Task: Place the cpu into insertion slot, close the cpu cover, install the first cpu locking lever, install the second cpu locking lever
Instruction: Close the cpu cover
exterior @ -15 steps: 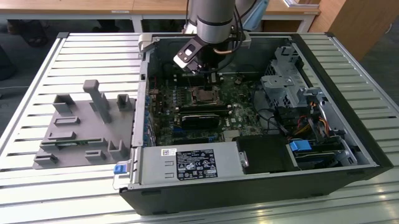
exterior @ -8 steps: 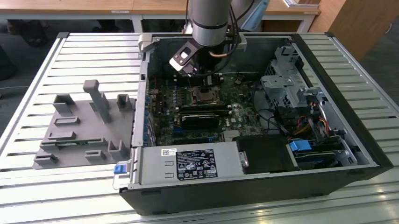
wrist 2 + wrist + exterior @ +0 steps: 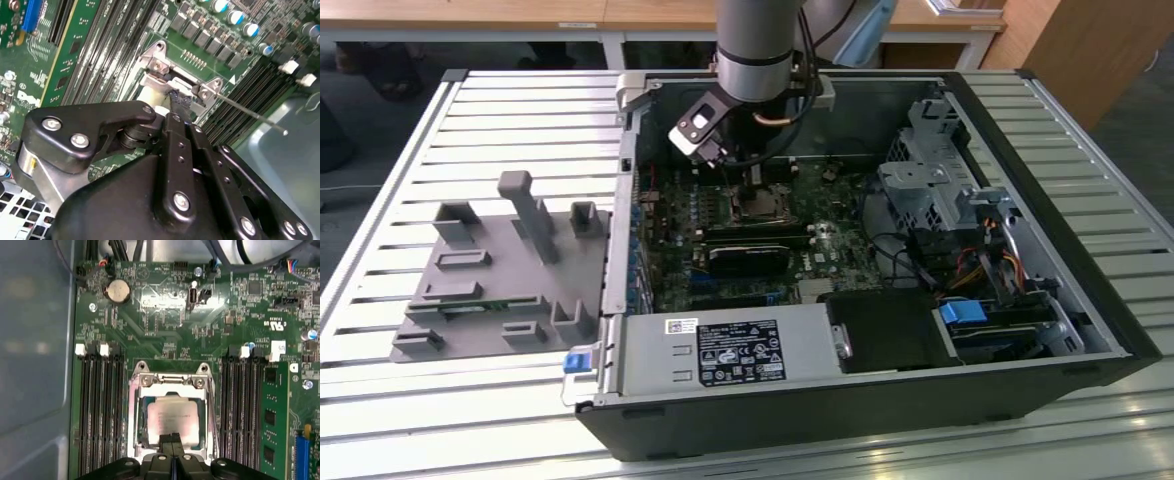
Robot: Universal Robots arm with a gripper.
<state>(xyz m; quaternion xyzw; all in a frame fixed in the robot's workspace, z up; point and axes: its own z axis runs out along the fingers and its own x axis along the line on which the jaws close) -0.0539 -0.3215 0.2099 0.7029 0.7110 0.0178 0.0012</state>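
The cpu [image 3: 172, 415] lies in the insertion slot [image 3: 755, 205], its pale metal top showing through the cut-out of the cpu cover [image 3: 167, 381]. The cover lies flat over it. My gripper [image 3: 172, 439] is shut, its two black fingertips pressed together and resting on the near edge of the cpu and cover. In the second wrist view the gripper [image 3: 181, 100] touches the cover's hinge end. A thin metal locking lever [image 3: 252, 114] sticks out free past the socket corner, and it runs along the socket's side [image 3: 212, 405]. The arm hangs over the socket in the exterior view [image 3: 750, 178].
Long black memory slots [image 3: 102, 415] flank the socket on both sides. A labelled power supply box [image 3: 720, 350] sits at the case's front. A drive cage [image 3: 934, 180] fills the exterior view's right. A grey fixture [image 3: 494, 270] stands on the slatted table at the exterior view's left.
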